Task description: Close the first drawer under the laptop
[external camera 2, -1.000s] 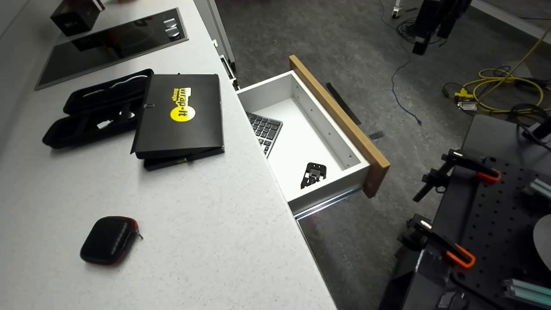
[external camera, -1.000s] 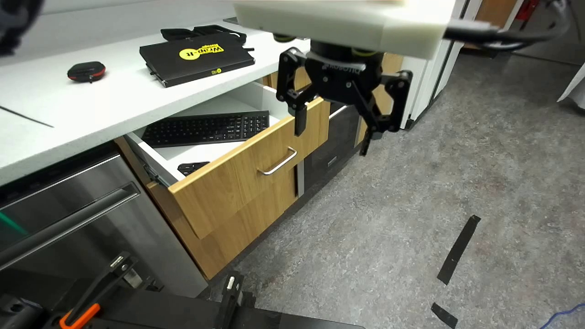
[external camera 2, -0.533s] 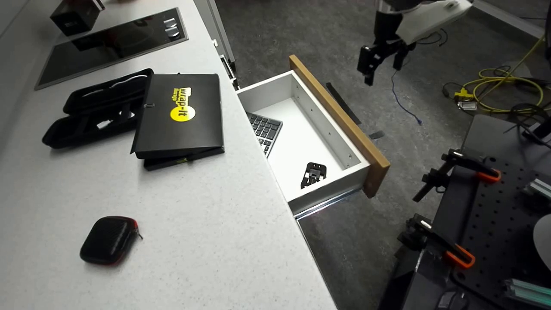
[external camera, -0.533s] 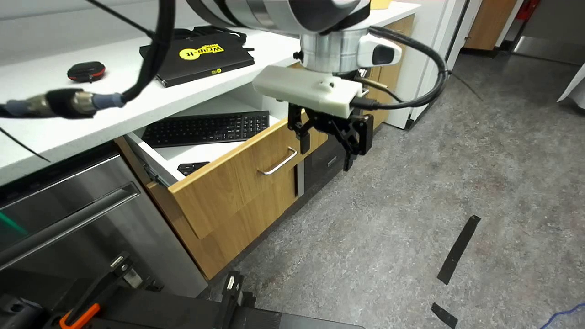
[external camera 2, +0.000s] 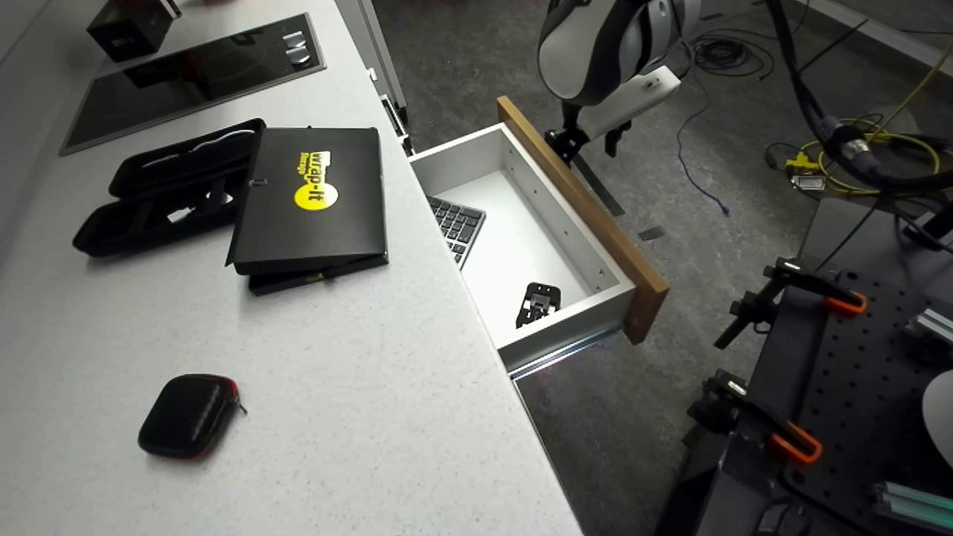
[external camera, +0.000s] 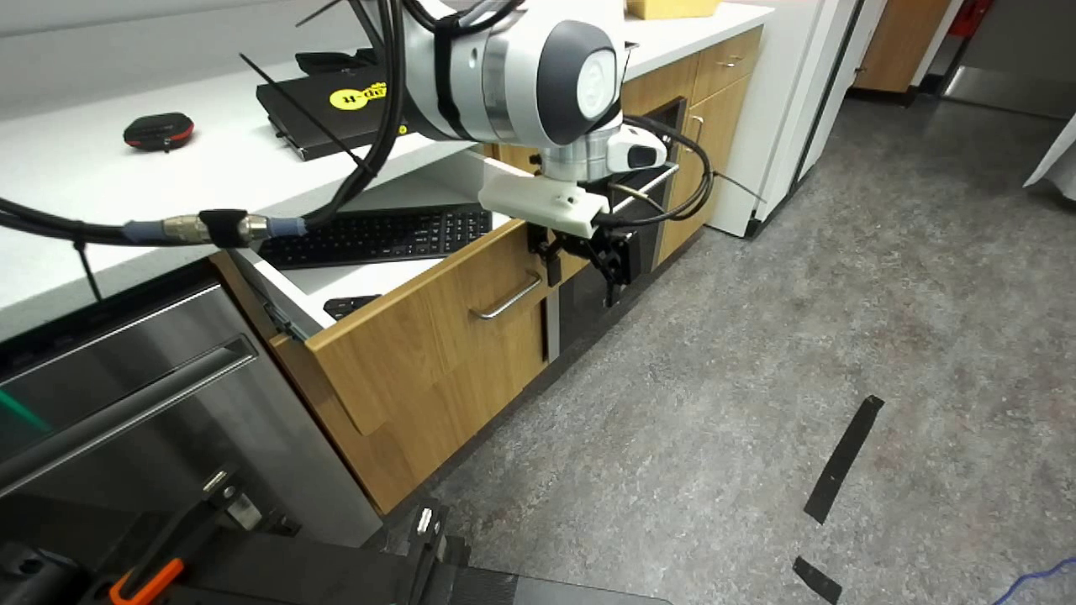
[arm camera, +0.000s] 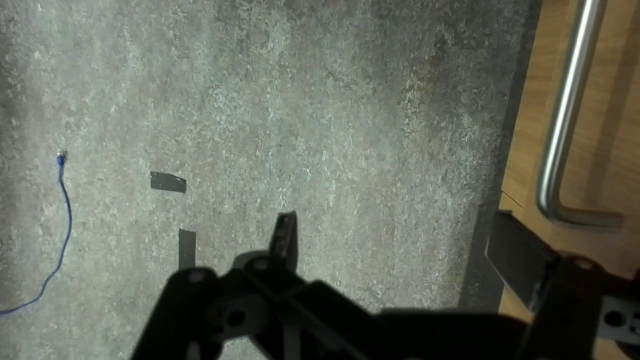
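Observation:
The drawer stands pulled out under the counter. Its light-wood front (external camera: 412, 344) with a silver bar handle (external camera: 508, 298) shows in an exterior view, and its white inside (external camera 2: 532, 234) in an exterior view. The black flat laptop (external camera 2: 313, 216) with a yellow logo lies on the counter above; the arm partly covers it in an exterior view (external camera: 315, 113). My gripper (external camera: 582, 286) is open and empty, pointing down outside the drawer front, beyond the handle's far end. One finger appears to touch the front. In the wrist view the gripper (arm camera: 395, 220) has its right finger beside the wood and handle (arm camera: 565, 115).
A keyboard (external camera: 378, 235) and a small black item (external camera 2: 539, 301) lie in the drawer. A steel appliance (external camera: 168, 403) stands beside it, and a dark oven front (external camera: 588, 311) on its far side. A black bench with clamps (external camera 2: 856, 357) faces the drawer.
The arm has come down and in toward the drawer, bringing the open gripper up against its front. The drawer has slid very slightly inward, with its contents.

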